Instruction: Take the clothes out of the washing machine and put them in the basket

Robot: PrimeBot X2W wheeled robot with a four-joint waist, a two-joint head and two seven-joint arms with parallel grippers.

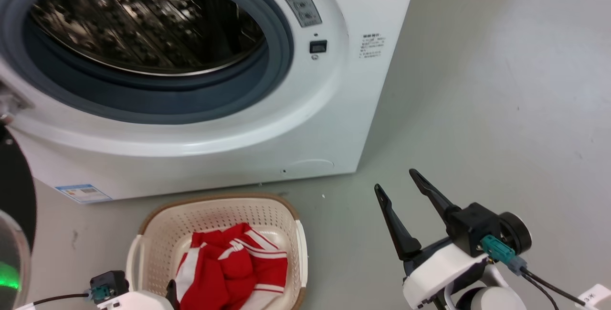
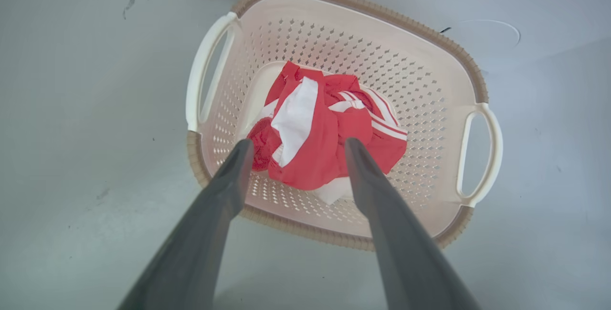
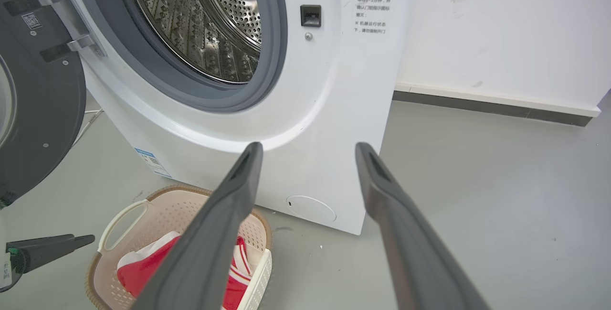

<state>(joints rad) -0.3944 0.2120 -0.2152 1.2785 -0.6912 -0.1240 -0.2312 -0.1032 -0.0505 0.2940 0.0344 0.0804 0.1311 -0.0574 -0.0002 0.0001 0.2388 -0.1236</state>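
Clothes (image 1: 234, 267) lie in the basket (image 1: 217, 200) before the open washer (image 1: 334, 123).
The left gripper (image 2: 298, 142) is held above the red pile, fingers spread; the right gripper (image 1: 395, 179) is held beside the basket, fingers likewise parted.

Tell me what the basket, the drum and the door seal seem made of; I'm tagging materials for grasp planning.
Basket: cream moulded plastic with a soft sheen, going by its regular holes and one-piece handles. Its brown rim looks ribbed, material unclear.
Drum: bright metal, probably stainless steel, reflective and perforated.
Door seal: grey and matte, likely rubber.
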